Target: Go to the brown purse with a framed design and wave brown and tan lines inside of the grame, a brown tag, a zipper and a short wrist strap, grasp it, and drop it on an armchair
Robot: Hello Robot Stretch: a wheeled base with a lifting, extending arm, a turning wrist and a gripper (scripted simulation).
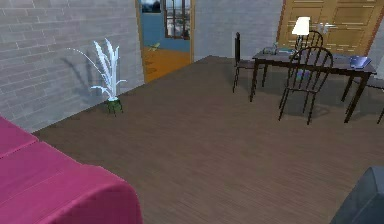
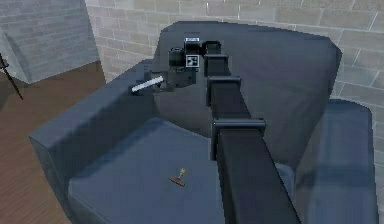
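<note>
You have the gripper (image 2: 146, 87) above the armchair (image 2: 95, 150), grip and load not determinable, and a small brownish object (image 2: 182, 179), possibly the purse, lying on the seat further back along the arm (image 2: 240, 150).

Armchair (image 2: 110, 140): plain slate blue-grey, centre of the arm side view.
Small thing (image 2: 181, 180): brown and tan, lower middle, on the armchair's seat.
Arm (image 2: 240, 140): black.
Markers (image 2: 188, 56): white squares with black marks.
Tool (image 2: 140, 88): dark body, pale grey fingers.
Sofa (image 1: 50, 185): magenta, forward view's lower left.
Floor (image 1: 220, 140): dark brown planks.
Wall (image 1: 50, 50): grey brick pattern, upper left.
Plant (image 1: 105, 62): white leaves, green base.
Table (image 1: 300, 62): dark brown, upper right.
Lamp (image 1: 301, 26): pale yellow shade.
Doors (image 1: 345, 25): tan wood.
</note>
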